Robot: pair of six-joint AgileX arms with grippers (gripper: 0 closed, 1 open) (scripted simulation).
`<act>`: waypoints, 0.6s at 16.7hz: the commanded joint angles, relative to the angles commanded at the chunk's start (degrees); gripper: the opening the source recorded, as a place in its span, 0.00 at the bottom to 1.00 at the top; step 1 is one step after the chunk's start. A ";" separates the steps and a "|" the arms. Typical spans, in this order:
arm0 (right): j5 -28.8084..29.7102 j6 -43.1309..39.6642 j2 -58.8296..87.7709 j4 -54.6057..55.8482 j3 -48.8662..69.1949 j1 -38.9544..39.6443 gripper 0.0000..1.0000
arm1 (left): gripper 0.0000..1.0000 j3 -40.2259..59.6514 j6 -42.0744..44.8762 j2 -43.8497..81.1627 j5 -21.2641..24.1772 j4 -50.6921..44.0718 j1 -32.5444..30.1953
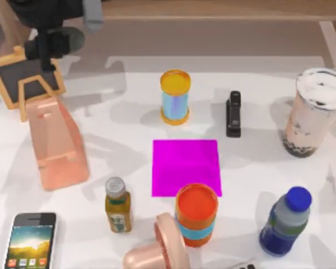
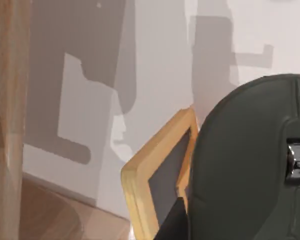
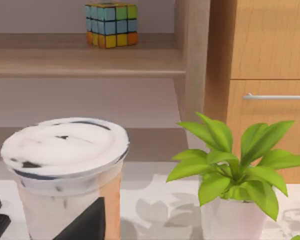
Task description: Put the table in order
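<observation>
The white desk [image 1: 101,120] spreads across most of the top view, almost everything resting on it. At about ten o'clock, the left arm's gripper [image 1: 47,47] hangs over the far-left corner, grasping a dark grey computer mouse [image 2: 250,160]; in the left wrist view the mouse sits just above a small wood-framed chalkboard [image 1: 27,83], though whether they touch is hard to judge. Just below the chalkboard, at nine o'clock, stands a pink phone stand [image 1: 56,148], and at seven o'clock a smartphone [image 1: 31,240] lies flat, screen up. Toward six o'clock are a small yellow bottle with a grey cap [image 1: 117,204], a pink object lying on its side [image 1: 157,249], and an orange can with a blue band [image 1: 196,214] just short of the near edge of the magenta mat [image 1: 186,159] at the centre. At twelve o'clock stands a yellow-and-blue can [image 1: 175,96]; at one o'clock, a black stapler [image 1: 233,114]. At three o'clock stands a bubble tea cup [image 1: 315,111], with a blue bottle [image 1: 285,221] at five o'clock. The right wrist view shows the cup near a potted plant [image 3: 235,175], a colour cube [image 3: 111,25] on a wooden shelf [image 3: 85,62] behind; I cannot tell the right gripper's state.
</observation>
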 joint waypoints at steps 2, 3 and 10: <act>0.00 0.00 0.00 0.00 0.00 0.00 1.00 | 0.00 0.83 -15.59 1.74 0.13 0.01 -5.44; 0.00 0.00 0.00 0.00 0.00 0.00 1.00 | 0.00 1.11 -23.32 2.77 0.28 -0.10 -8.04; 0.00 0.00 0.00 0.00 0.00 0.00 1.00 | 0.00 2.24 -72.63 11.22 2.39 -1.71 -22.26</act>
